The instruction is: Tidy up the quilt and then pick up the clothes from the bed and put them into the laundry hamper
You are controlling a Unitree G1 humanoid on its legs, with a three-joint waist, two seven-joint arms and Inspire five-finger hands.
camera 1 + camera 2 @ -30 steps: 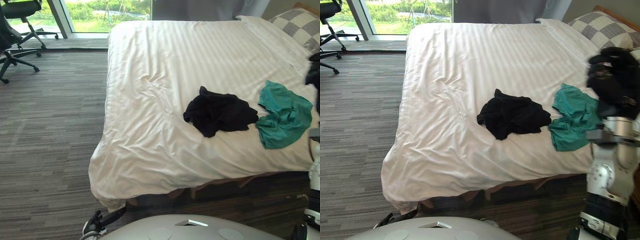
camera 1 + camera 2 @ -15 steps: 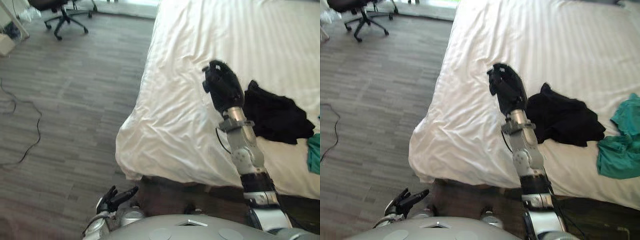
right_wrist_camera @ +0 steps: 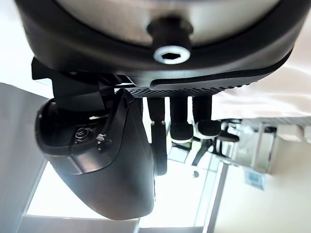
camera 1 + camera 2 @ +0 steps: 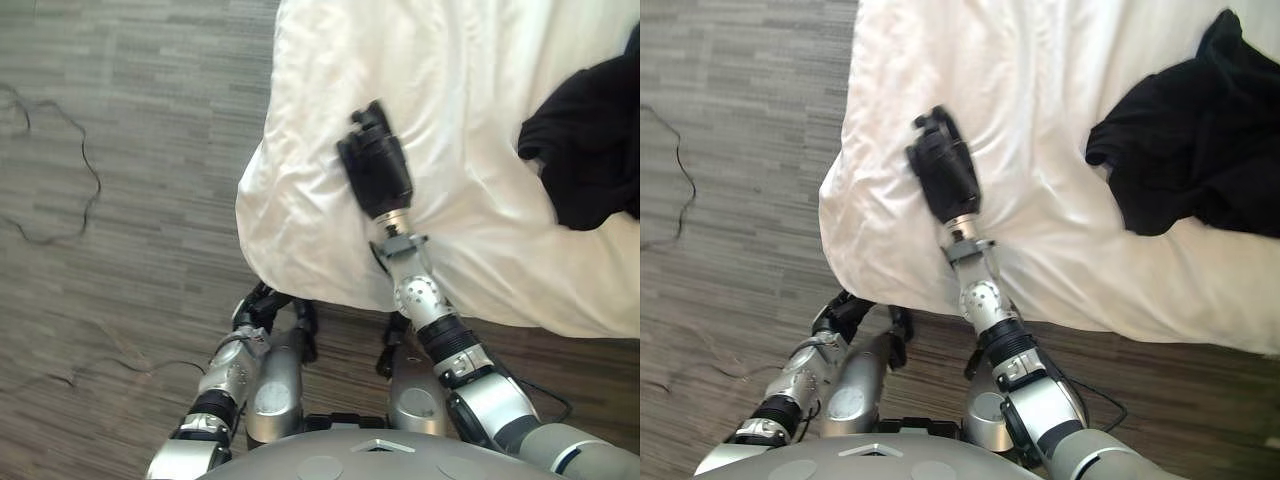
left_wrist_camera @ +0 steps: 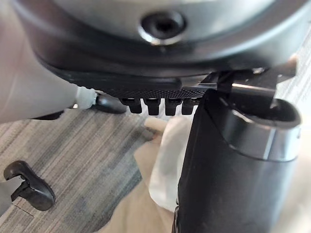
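Note:
The white quilt (image 4: 470,110) covers the bed, and its corner (image 4: 275,235) hangs down toward the floor. My right hand (image 4: 375,170) reaches over the quilt just inside that corner, fingers relaxed and holding nothing; its own wrist view shows the thumb (image 3: 107,160) and fingers (image 3: 180,121) with the window and an office chair beyond them. A crumpled black garment (image 4: 590,150) lies on the quilt to the right, well apart from the hand. My left hand (image 4: 262,305) hangs low beside the bed's corner, open and empty, with the quilt's overhang (image 5: 170,155) showing past it.
Grey striped carpet (image 4: 120,200) spreads to the left of the bed. The quilt's front edge (image 4: 1120,320) overhangs the bed side close in front of me.
The camera has tipped down and moved toward the bed's near corner, so the teal garment has left the picture. My right hand has come lower over the quilt near that corner.

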